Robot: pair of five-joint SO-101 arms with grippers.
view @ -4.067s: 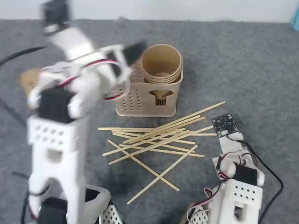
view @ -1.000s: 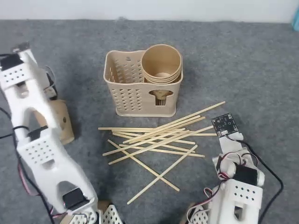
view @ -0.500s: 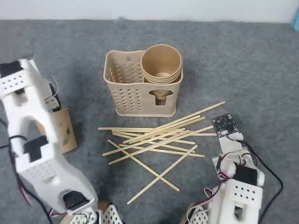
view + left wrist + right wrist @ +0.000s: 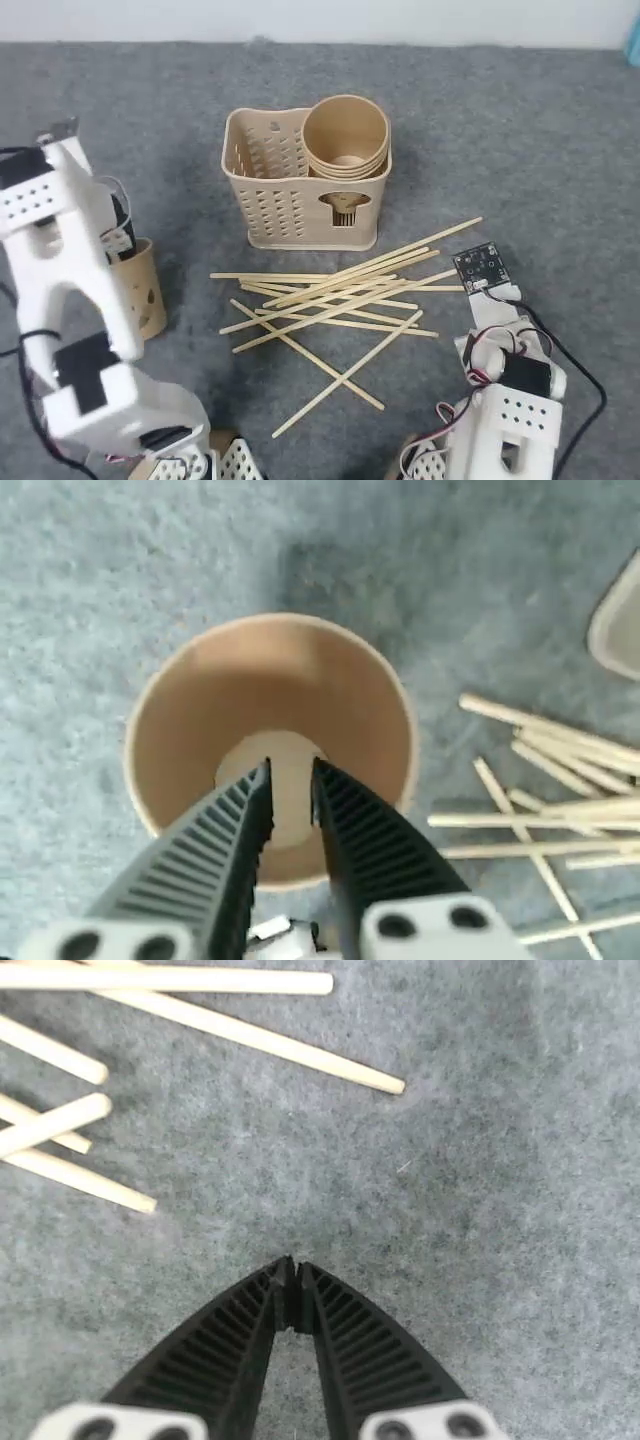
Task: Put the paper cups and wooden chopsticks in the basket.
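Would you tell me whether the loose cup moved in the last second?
Yes: the cup moved nearer the viewer, farther from the basket, and now stands upright.

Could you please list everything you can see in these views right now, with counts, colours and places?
basket: one, beige, perforated, back centre of the carpet.
stacked paper cups: one nested stack, brown, number unclear, in the basket's right compartment.
loose paper cup: one, brown, upright, left of the basket.
wooden chopsticks: crossed pile, roughly a dozen, pale wood, in front of the basket.
carpet: one, grey, under everything.
left arm: white, over the loose paper cup.
left gripper: black, slightly open, at the cup's mouth.
right arm: white, front right.
right gripper: black, shut, over bare carpet near chopstick ends.
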